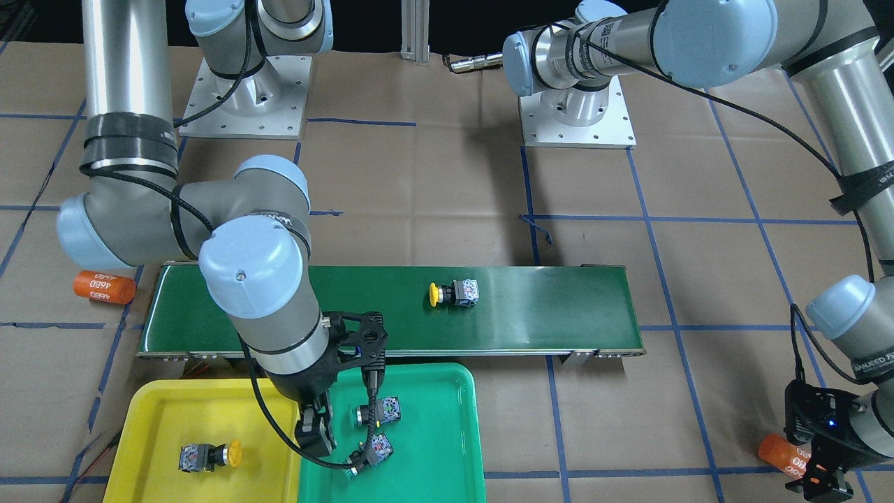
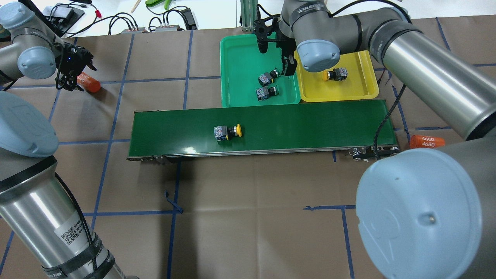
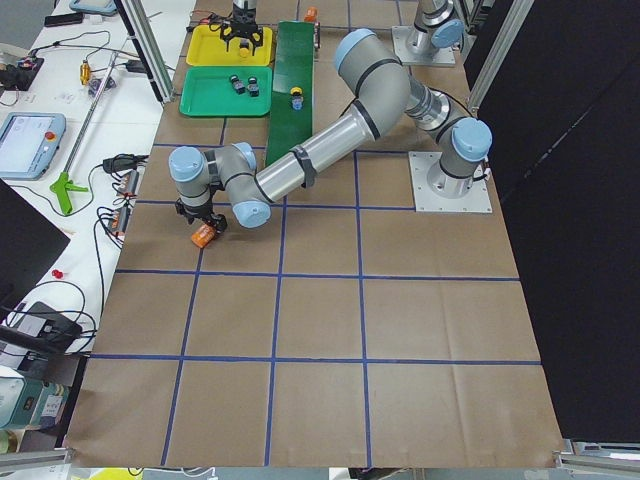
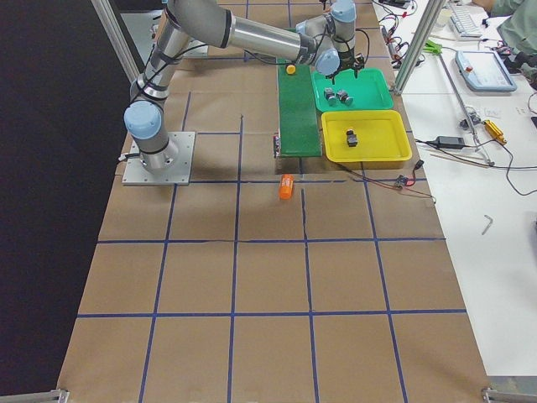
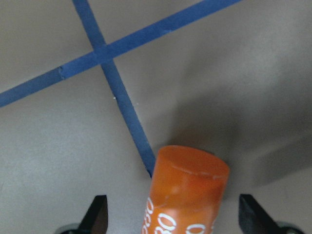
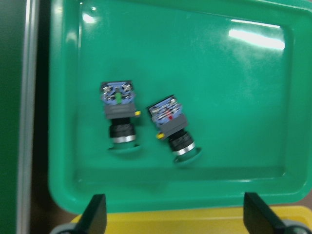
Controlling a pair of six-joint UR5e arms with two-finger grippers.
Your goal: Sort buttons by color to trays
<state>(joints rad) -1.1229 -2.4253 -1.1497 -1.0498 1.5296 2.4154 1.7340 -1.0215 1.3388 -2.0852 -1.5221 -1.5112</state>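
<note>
**One yellow button is left on the belt; three are already in their trays**

The right gripper (image 1: 316, 433) hangs over the line where the bright yellow plastic tray (image 2: 364, 90) and the green plastic tray (image 2: 232, 58) meet. Its fingers (image 6: 97, 217) stand wide apart and hold nothing: in the right wrist view only the trays' meeting rims show between them.

In the green tray a green-capped push button (image 2: 266, 79) lies on its side. A second green-capped button (image 2: 266, 92) is close beside it. In the yellow tray one yellow-capped button (image 2: 336, 73) lies alone, also on its side. I judge these three as correctly sorted.

The last yellow-capped button (image 2: 228, 131) lies on the long dark green conveyor belt (image 2: 310, 124), about at its middle and well apart from both trays. It belongs in the yellow tray. An empty, open gripper is what is needed to go and take it.

The left gripper (image 5: 171, 214) is far away at the other end of the brown paper-covered desk (image 2: 252, 186). It is low over an orange cylinder (image 2: 89, 83), with one finger on each side of the cylinder and neither touching it. There it is clear of the belt and trays, but the cylinder is probably not part of the sorting.
</note>
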